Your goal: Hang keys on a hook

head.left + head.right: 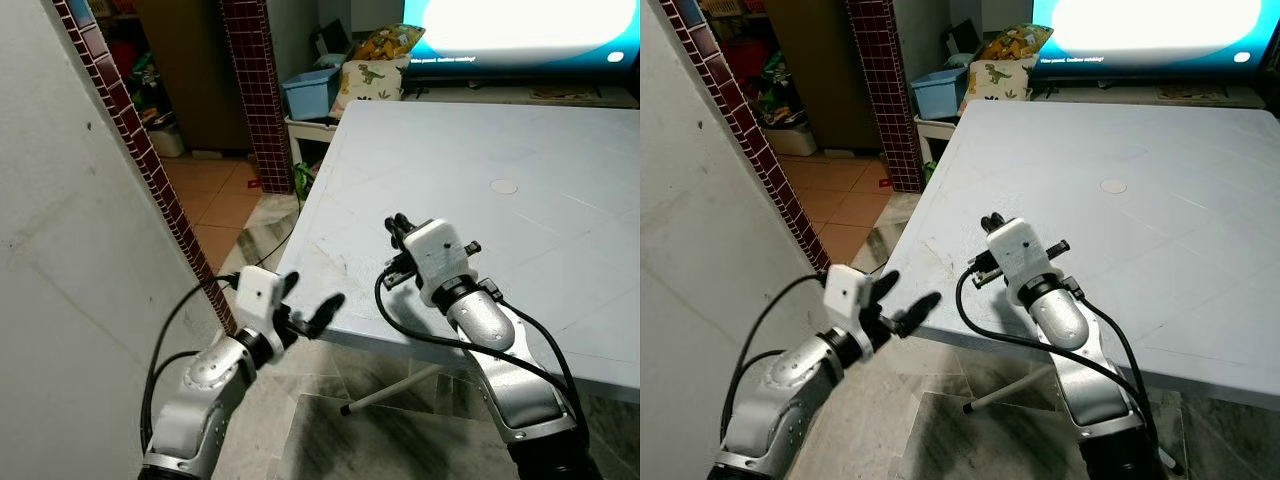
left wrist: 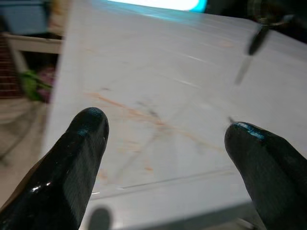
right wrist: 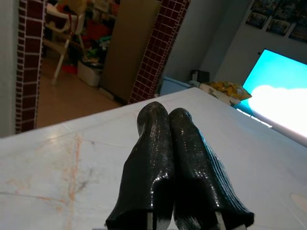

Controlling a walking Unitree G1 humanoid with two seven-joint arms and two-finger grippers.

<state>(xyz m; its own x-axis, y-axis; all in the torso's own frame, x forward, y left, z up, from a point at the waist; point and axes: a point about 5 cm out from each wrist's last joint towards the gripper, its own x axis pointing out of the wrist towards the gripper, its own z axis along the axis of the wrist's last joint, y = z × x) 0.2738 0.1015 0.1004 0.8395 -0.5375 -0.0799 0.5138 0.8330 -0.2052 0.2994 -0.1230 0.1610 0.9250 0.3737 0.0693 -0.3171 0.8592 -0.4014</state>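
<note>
Left gripper (image 1: 313,292) at about 7 o'clock in the head view, off the near left corner of the pale table (image 1: 520,130), with its two black fingers (image 2: 86,139) spread wide apart and holding nothing. Right gripper (image 1: 399,224) just below centre, over the table's near part, pointing toward 11 o'clock; fingers (image 3: 158,143) pressed flat together along their length. In the left wrist view, toward 1 o'clock, a slim hanging piece (image 2: 248,52), dark above and grey below, dangling under a dark shape at the frame's top edge; too blurred to tell whether it is a key. Round mark (image 1: 504,186) on the tabletop at 2 o'clock from the right gripper, well apart from it. Grey wall (image 1: 60,250) at 9 o'clock, edged in dark red tile. Brick pillar (image 1: 258,90) at 11 o'clock, blue bin (image 1: 310,92) just beside it. Bright screen (image 1: 520,25) at 1 o'clock beyond the table's far edge.
</note>
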